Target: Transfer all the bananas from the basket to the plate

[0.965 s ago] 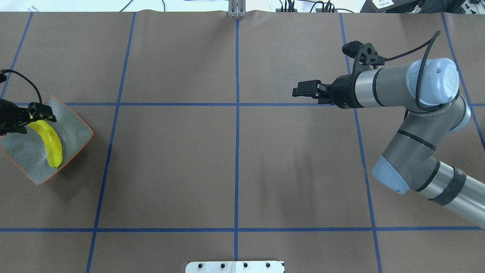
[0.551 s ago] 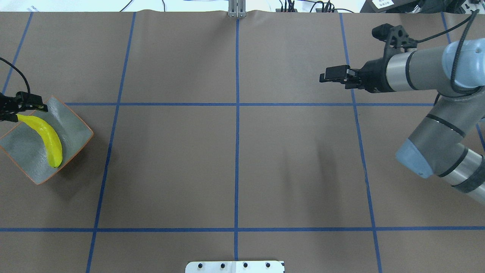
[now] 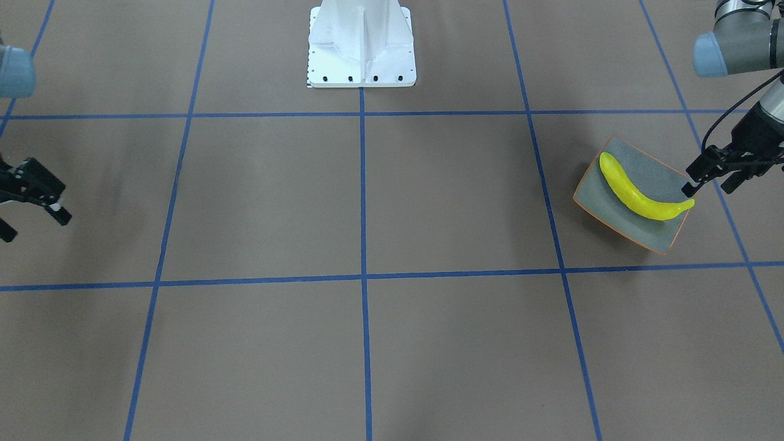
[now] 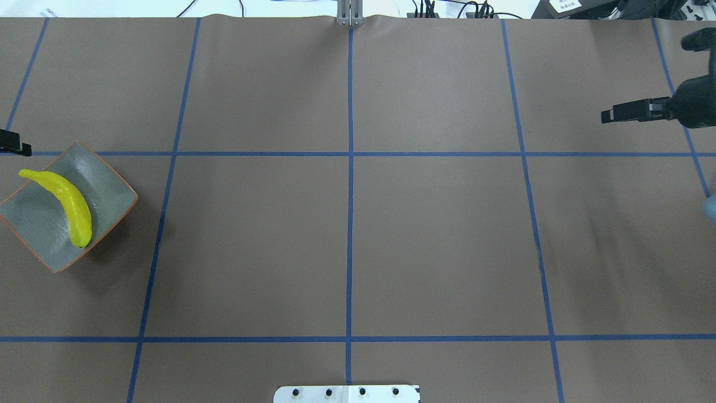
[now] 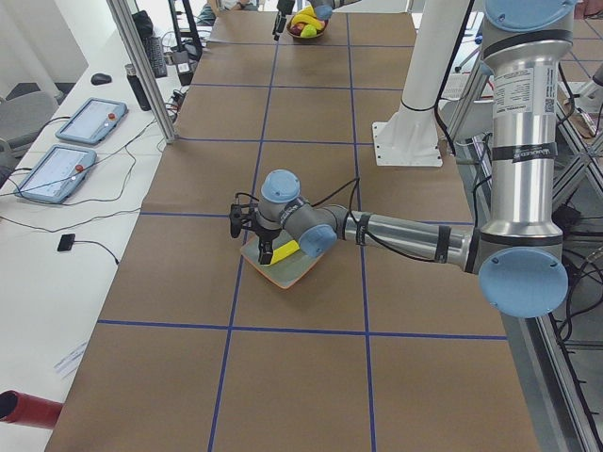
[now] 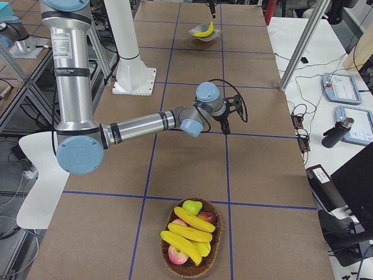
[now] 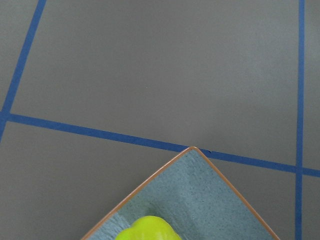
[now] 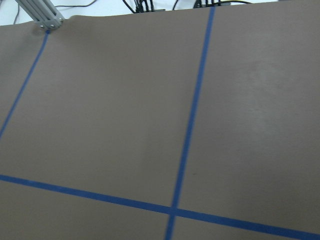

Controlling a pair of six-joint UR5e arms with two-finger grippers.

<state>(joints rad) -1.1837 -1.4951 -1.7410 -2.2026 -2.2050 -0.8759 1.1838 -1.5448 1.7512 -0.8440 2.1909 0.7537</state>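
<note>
Beside the plate, a square grey-green dish with a thin orange rim, the left gripper hovers at one corner with its two fingers spread apart and nothing between them. One yellow banana lies diagonally across the plate, its thin tip reaching the corner nearest that gripper, which does not hold it. The right gripper hangs well apart from the plate, over the other side of the brown table, its fingers likewise parted and empty. Farther yet from the plate, at the opposite end of the table, a wicker basket holds at least three more bananas, stacked over red apples and a green fruit. Across the table run blue tape lines in a grid. One of them passes just beyond a corner of the plate in the left wrist view, where the end of the banana shows at the bottom edge
</note>
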